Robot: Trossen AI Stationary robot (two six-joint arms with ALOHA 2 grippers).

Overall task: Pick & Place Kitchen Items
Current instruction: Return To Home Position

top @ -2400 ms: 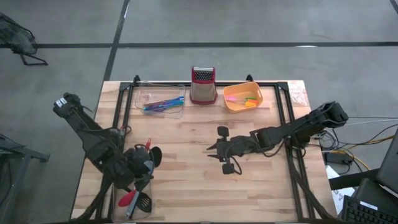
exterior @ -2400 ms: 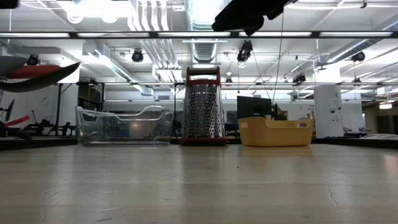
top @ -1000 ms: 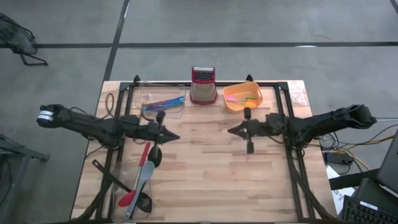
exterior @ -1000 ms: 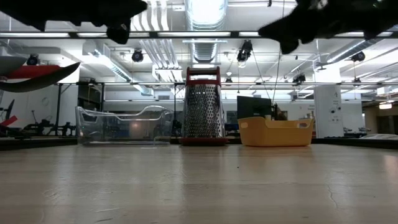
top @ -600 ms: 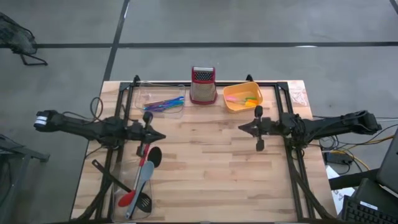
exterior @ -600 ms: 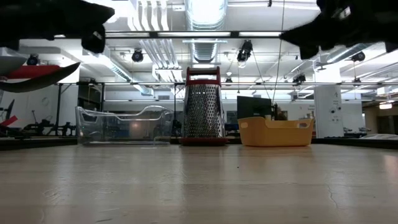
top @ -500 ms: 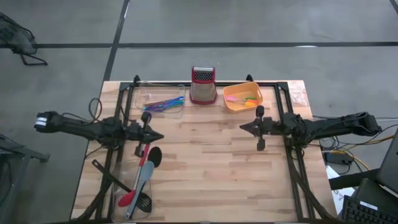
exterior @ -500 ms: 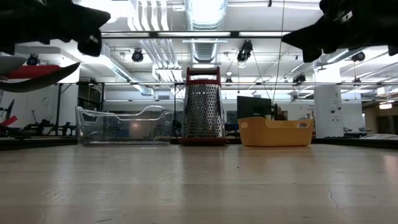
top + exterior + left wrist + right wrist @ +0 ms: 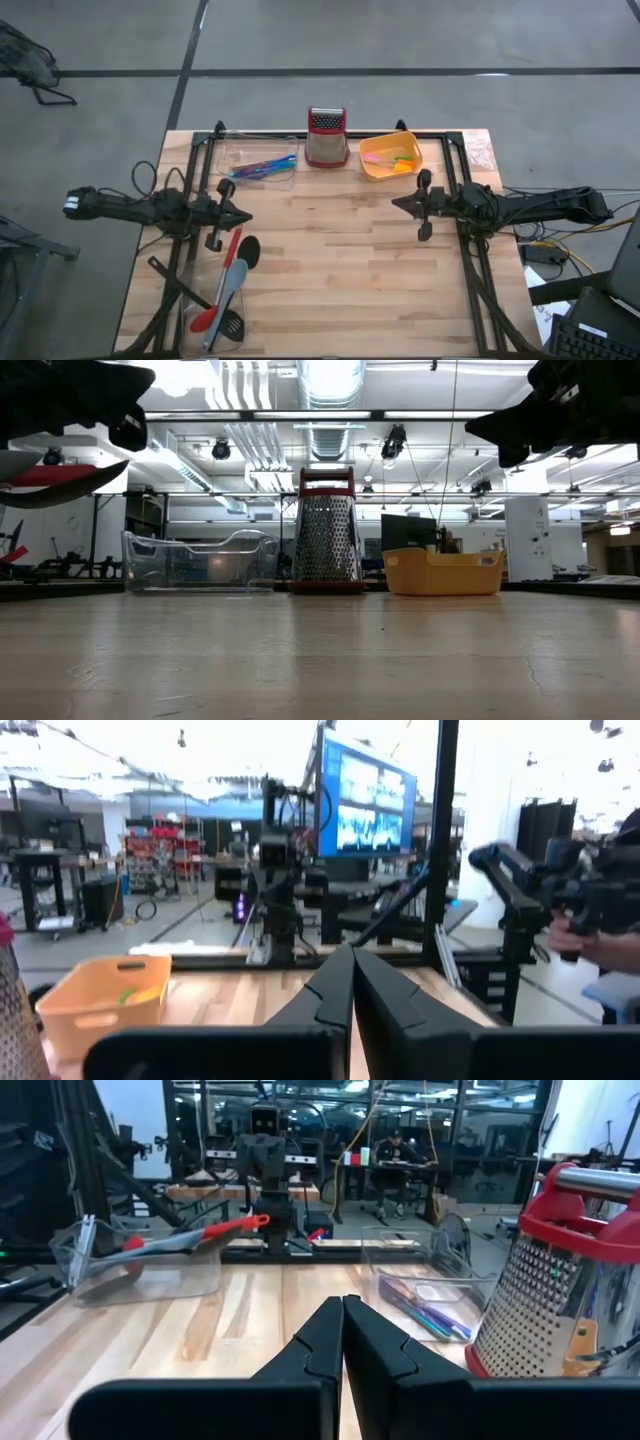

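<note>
The left gripper (image 9: 240, 215) hovers at centre-left of the high view, fingers pressed together on nothing. The right gripper (image 9: 397, 204) mirrors it at centre-right, likewise closed and empty. The red spoon (image 9: 205, 320), grey spatula (image 9: 232, 282) and black slotted spoon (image 9: 229, 327) lie in the clear bin (image 9: 180, 1275) at lower left.

Top view, 12 o'clock at the far edge of the table (image 9: 330, 270). I have the grater (image 9: 326, 136) at 12, the tub (image 9: 390, 155) just beside it at 1, and a tray (image 9: 232, 152) at 11 holding the small cutlery (image 9: 264, 166). At 7, the serving utensils (image 9: 232, 280) lie in a bin (image 9: 190, 1275), ends reaching past its rim. The left gripper (image 9: 240, 217) sits at 9 and the right gripper (image 9: 400, 205) at 3, well apart.
</note>
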